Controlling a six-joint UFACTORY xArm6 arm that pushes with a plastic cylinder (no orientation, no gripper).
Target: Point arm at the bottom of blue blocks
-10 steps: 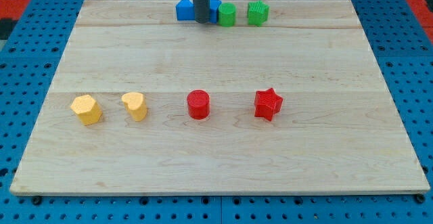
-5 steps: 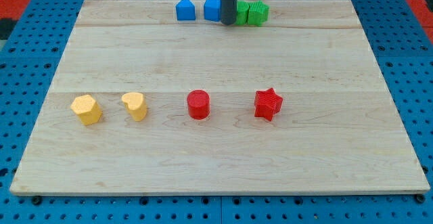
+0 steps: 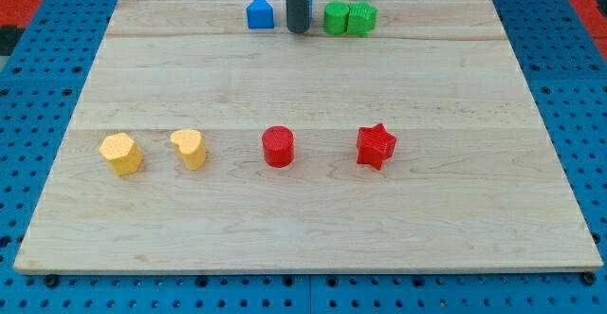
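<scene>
A blue house-shaped block (image 3: 260,13) stands near the board's top edge. My tip (image 3: 298,31) rests just to its right, level with its lower edge. The dark rod covers a second blue block, which stands right behind it and barely shows. Two green blocks, one round (image 3: 336,18) and one ribbed (image 3: 361,18), touch each other just right of the rod.
The wooden board (image 3: 303,210) carries a row of blocks across its middle: a yellow hexagon-like block (image 3: 120,153), a yellow heart-like block (image 3: 190,148), a red cylinder (image 3: 278,147) and a red star (image 3: 376,146). A blue pegboard surrounds the board.
My tip went right to the green blocks, then came back left and now stands in front of the second blue block. The round green block has moved right, up against the ribbed one.
</scene>
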